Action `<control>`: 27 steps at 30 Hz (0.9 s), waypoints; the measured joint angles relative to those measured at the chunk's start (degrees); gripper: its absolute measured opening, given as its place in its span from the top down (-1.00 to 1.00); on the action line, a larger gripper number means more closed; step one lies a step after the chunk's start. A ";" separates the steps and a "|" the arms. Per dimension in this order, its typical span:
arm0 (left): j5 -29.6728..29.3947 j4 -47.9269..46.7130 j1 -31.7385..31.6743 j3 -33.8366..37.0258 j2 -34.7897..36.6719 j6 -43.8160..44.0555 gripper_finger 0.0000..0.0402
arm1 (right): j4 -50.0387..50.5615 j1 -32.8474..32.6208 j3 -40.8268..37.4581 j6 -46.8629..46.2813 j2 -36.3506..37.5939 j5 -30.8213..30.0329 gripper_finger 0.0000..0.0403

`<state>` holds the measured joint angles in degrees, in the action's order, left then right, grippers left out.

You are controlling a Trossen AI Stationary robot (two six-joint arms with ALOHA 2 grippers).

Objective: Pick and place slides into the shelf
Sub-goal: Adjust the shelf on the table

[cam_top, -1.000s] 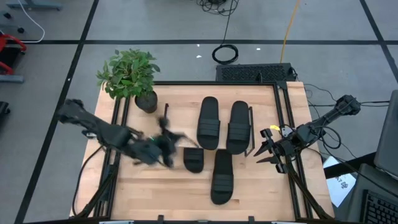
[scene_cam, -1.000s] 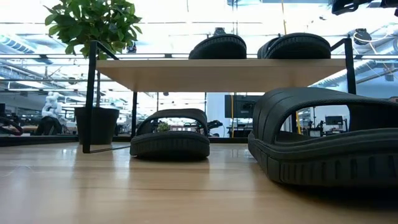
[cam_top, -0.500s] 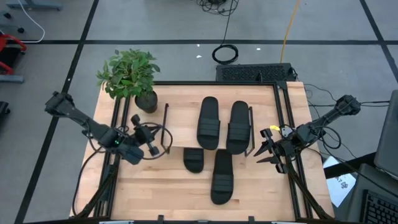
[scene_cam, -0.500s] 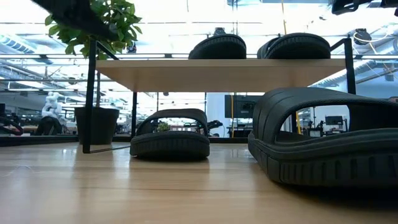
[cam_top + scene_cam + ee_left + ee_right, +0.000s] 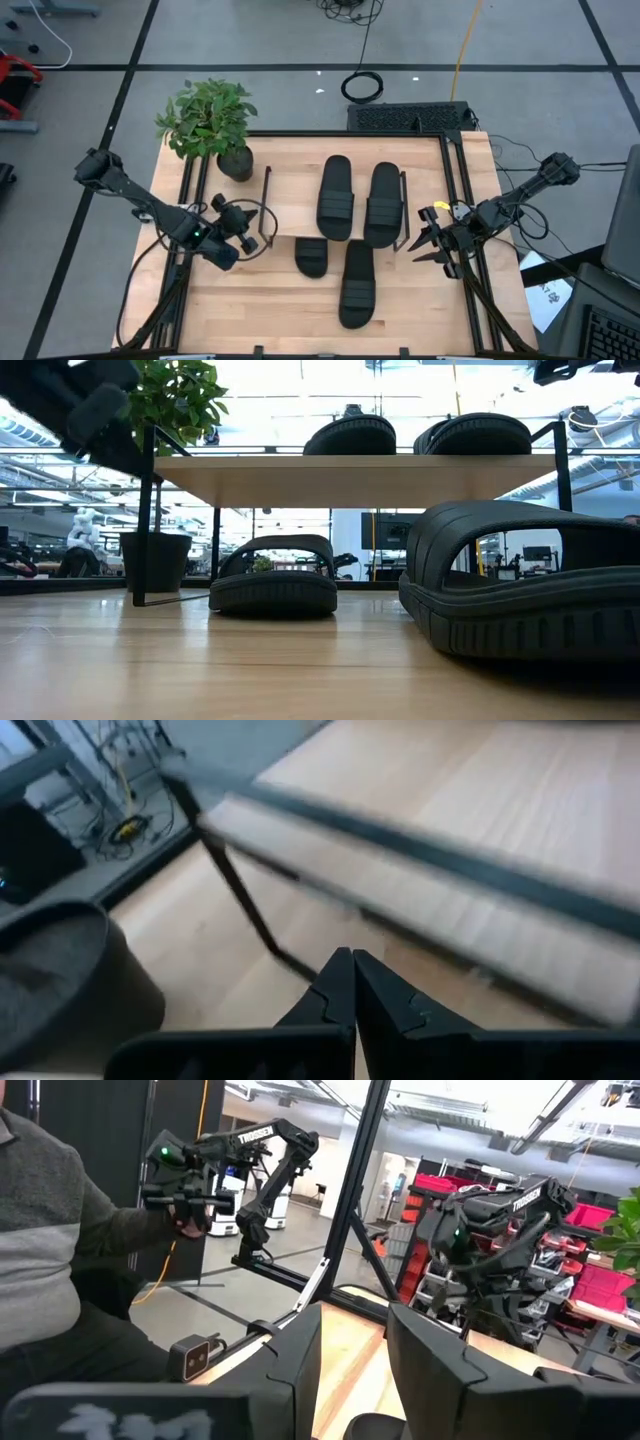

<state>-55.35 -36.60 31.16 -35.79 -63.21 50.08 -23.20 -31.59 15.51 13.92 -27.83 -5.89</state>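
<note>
The light wooden counter (image 5: pixel 270 310) sits in an open workshop with grey floor around it, a potted plant (image 5: pixel 208 120) at its far left corner. The shelf (image 5: pixel 290 200) stands mid-counter, and 2 slides already lie side by side on its board, one (image 5: pixel 335 196) to the left of the other (image 5: pixel 384 203), both with long axes running front to back. 2 more remain on the counter: a slide half tucked under the shelf's front edge (image 5: pixel 311 257), and one fully in the open just in front of the shelf (image 5: pixel 357 283), also lying front to back, its toe end pointing away from the shelf. The left claw (image 5: pixel 248 228) hovers beside the shelf's left end, its fingers pressed together and holding nothing; the half-hidden slide lies to its right, across the shelf's front corner. The right claw (image 5: pixel 428 240) waits at the counter's right edge, its fingers parted with nothing between them; the open slide lies to its left and slightly nearer the front. Judging by position, the right claw is about as close to the open slide as the left is to the tucked one, so each arm likely has its own nearer target, and a grasp across the strap would suit either.
</note>
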 joint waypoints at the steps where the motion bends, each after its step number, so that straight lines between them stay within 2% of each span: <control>1: 0.04 -0.10 0.00 0.52 -0.39 1.17 1.00 | -0.02 0.00 0.00 -0.31 0.00 0.00 0.48; 6: 1.00 2.75 -0.09 3.51 -1.76 4.68 1.00 | 0.01 0.00 0.00 -1.06 0.00 0.00 0.48; 15: 1.74 8.67 -2.18 4.72 -3.70 0.67 1.00 | -0.05 0.00 0.00 -0.95 0.00 0.00 0.48; 27: 12.14 19.99 -2.16 4.72 -4.01 -12.65 1.00 | -0.09 0.00 0.00 -1.04 0.02 0.00 0.48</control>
<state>-43.21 -16.62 28.99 -31.07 -67.22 37.43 -23.29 -31.59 15.51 12.89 -27.81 -5.89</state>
